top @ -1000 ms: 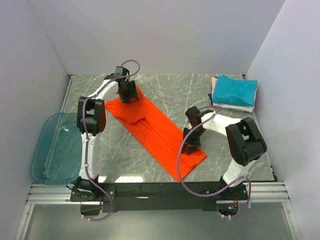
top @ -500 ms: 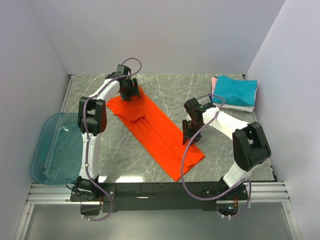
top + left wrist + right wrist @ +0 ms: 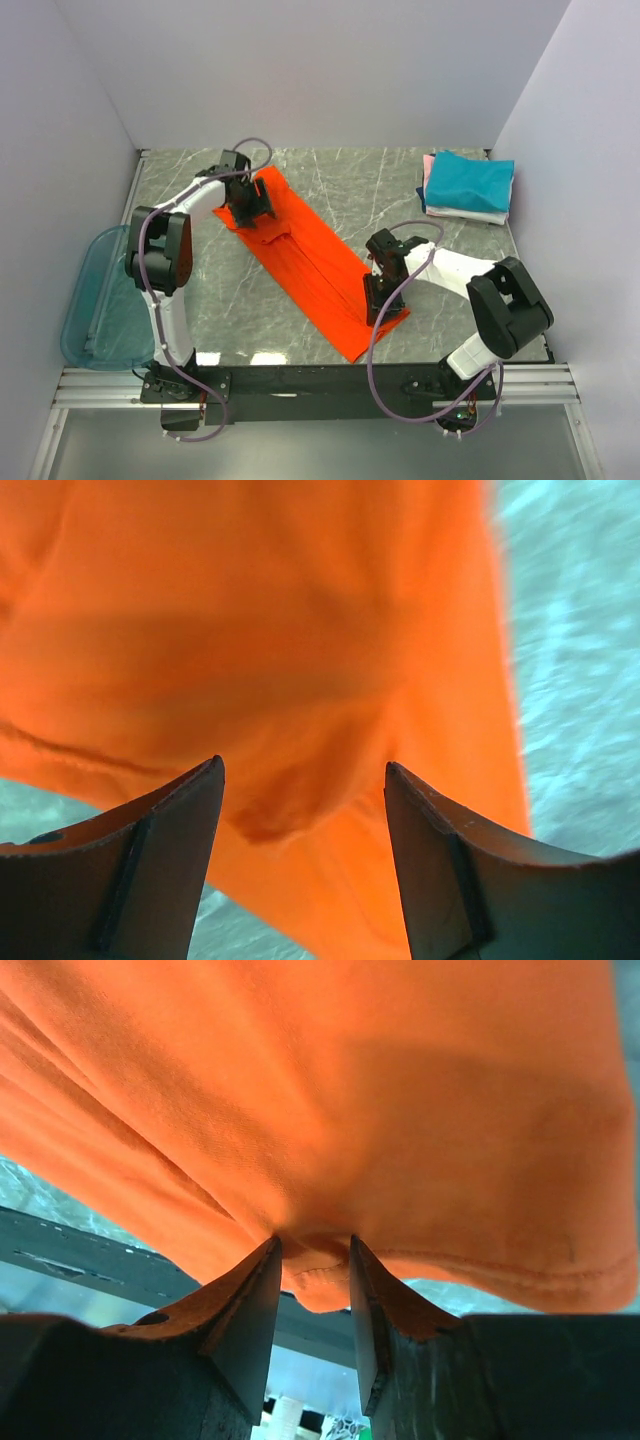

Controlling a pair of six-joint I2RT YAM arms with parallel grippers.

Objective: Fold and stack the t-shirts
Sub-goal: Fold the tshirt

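Note:
The orange-red t-shirt (image 3: 310, 262) lies as a long diagonal strip from the far left to the near right of the marble table. My left gripper (image 3: 249, 200) is over its far end. In the left wrist view the left gripper (image 3: 300, 765) is open, jaws wide apart, with the cloth (image 3: 280, 630) spread below. My right gripper (image 3: 379, 300) is at the shirt's near right edge. In the right wrist view the right gripper (image 3: 312, 1240) is partly open over a fold of the hem (image 3: 330, 1280). Folded shirts are stacked at the far right, teal (image 3: 470, 180) on top, pink (image 3: 428, 168) and white (image 3: 482, 213) beneath.
The translucent blue-green plastic bin (image 3: 100, 300) sits off the table's left edge. White walls close in the left, back and right sides. The black rail with the arm bases (image 3: 300, 382) runs along the near edge.
My right gripper rose toward the table's middle, then came back toward the near edge. My left arm's elbow swung left and its gripper shifted slightly along the shirt's far end.

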